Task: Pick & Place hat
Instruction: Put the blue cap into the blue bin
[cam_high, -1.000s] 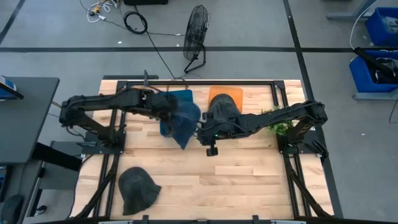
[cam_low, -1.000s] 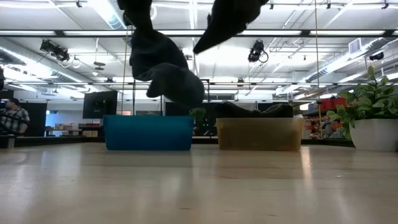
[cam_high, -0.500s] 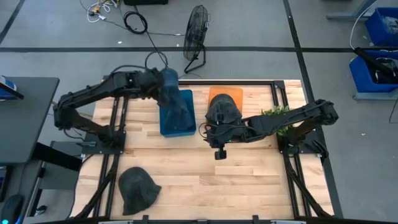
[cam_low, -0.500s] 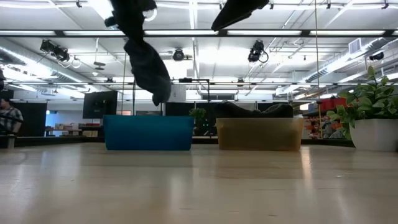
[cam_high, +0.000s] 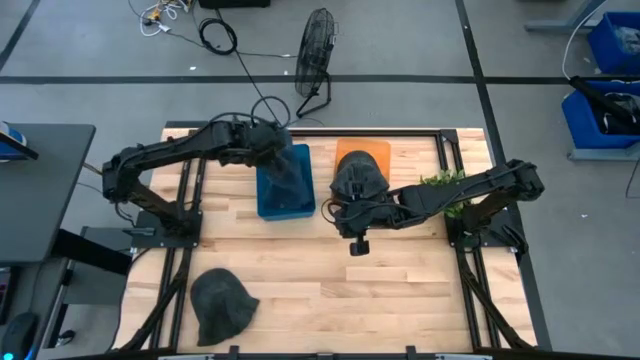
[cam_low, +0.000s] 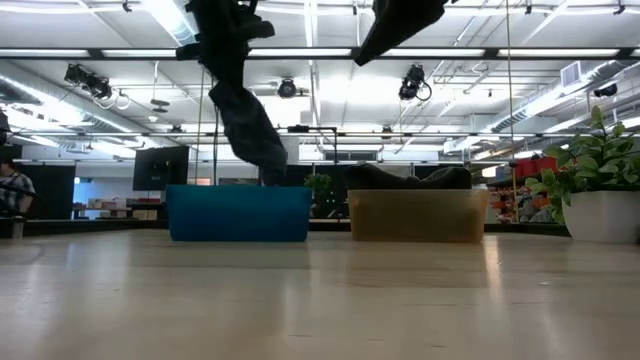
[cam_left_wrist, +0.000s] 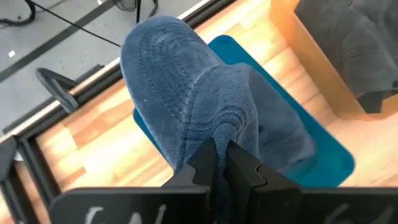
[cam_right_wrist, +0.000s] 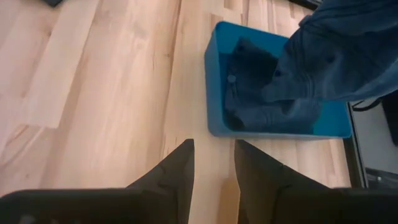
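Above the blue bin (cam_high: 284, 190), a blue hat (cam_left_wrist: 205, 118) is held pinched in the left hand (cam_left_wrist: 219, 163), its lower edge dipping inside. Released off-centre, it could drape over the rim. Farther right, the right hand (cam_right_wrist: 213, 165) is held apart, empty, above the counter (cam_high: 400, 290).

Left gripper (cam_left_wrist: 221, 163) has its fingers pinched tight on the blue hat (cam_left_wrist: 199, 106), which hangs bunched over the blue bin (cam_left_wrist: 323, 152). Orange bin (cam_left_wrist: 305, 56) sits just beside the blue one with a dark grey hat (cam_left_wrist: 354, 43) in it. Both bins rest on the wood table (cam_left_wrist: 93, 146).
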